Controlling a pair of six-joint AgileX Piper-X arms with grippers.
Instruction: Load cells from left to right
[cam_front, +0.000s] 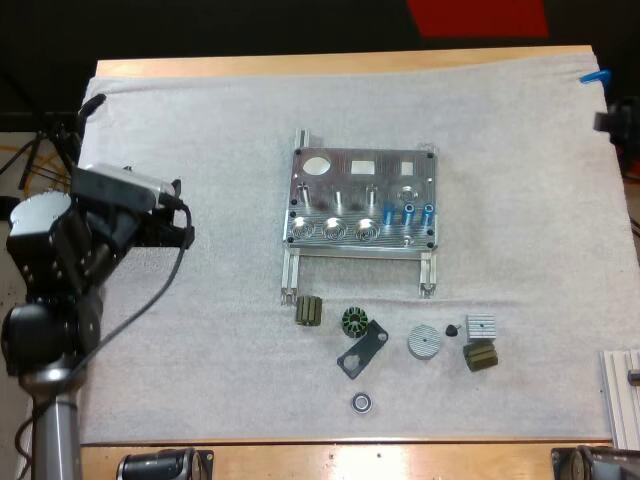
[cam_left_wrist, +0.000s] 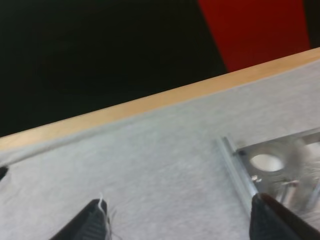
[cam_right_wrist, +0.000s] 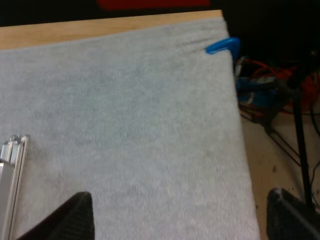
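Left fingers (cam_left_wrist: 90, 222) and right fingers (cam_right_wrist: 75, 217) spread above mat (cam_front: 200, 350).

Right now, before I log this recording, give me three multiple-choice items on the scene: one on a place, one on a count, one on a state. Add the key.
1. Where do the small dark parts lie?
A. On the mat, at the near side of the metal fixture.
B. Beyond the fixture's far side.
C. Stacked on the fixture.

2. How many blue cylinders stand in the fixture?
A. One.
B. Three.
C. Six.

3. How do the left gripper's fingers stand?
A. Shut on a cylinder.
B. Shut on nothing.
C. Open, apart over the mat.

Key: 1 A, as the high view shows them loose on the mat, towards the arms. 2 B, as three stand in a row at the fixture's right end. 3 C, as the left wrist view shows bare mat between the two fingers.
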